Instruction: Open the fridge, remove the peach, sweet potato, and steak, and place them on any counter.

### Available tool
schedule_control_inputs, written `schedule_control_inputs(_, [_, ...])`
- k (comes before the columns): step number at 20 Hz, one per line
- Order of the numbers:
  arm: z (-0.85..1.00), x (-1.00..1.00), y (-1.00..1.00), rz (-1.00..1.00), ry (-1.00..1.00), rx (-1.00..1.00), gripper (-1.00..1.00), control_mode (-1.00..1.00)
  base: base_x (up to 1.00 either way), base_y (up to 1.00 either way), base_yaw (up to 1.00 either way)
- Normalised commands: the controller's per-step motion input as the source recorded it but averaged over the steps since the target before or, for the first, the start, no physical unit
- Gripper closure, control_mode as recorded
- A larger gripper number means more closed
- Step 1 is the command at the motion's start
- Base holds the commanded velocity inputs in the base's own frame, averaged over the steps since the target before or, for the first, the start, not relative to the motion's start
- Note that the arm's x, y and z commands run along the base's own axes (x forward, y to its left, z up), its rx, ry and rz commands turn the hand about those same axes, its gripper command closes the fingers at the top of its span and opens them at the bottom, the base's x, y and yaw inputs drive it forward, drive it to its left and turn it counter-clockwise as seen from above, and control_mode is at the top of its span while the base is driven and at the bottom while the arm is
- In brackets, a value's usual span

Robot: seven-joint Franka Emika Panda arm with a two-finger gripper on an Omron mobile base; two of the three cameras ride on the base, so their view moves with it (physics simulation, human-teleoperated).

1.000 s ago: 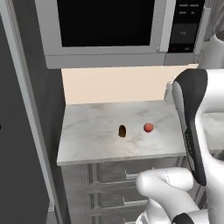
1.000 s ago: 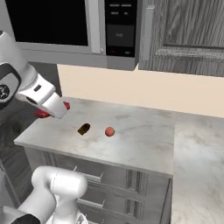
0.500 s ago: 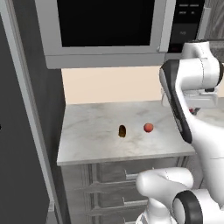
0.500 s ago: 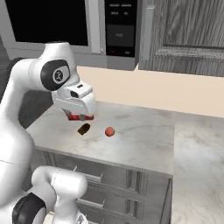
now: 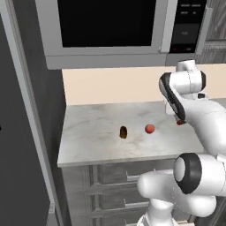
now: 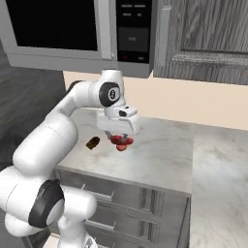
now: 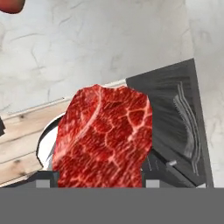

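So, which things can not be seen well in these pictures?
- Fingertips of the gripper: in the hand view, the steak covers them.
- Peach: in the right base view, partly hidden behind the steak.
- Fridge: cut by the left edge of the left base view; its inside is not visible.

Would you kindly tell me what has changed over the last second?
The hand, gripping the flat red steak, swung from the counter's fridge-side edge across above the marbled counter. The small brown sweet potato and the round orange-pink peach stayed put on it.
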Motion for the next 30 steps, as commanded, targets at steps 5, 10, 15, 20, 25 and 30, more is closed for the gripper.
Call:
schedule_control_inputs(5, [-0.99, 0.75, -0.69, 0.0, 0.01, -0.01, 1.0, -1.0, 0.0, 0.0, 0.0])
schedule_control_inputs(10, [-0.6, 0.79, -0.42, 0.0, 0.05, 0.0, 1.0, -1.0, 0.0, 0.0, 0.0])
schedule_control_inputs(15, [-0.49, 0.59, -0.31, 0.0, 0.06, 0.0, 1.0, -1.0, 0.0, 0.0, 0.0])
schedule_control_inputs(20, [-0.48, 0.63, -0.25, 0.0, 0.03, 0.0, 1.0, -1.0, 0.0, 0.0, 0.0])
schedule_control_inputs(25, [-0.46, 0.05, -0.11, 0.0, -0.04, 0.0, -1.0, -1.0, 0.0, 0.0, 0.0])
schedule_control_inputs(30, [-0.35, 0.08, -0.02, 0.0, -0.1, 0.0, -1.0, -1.0, 0.0, 0.0, 0.0])
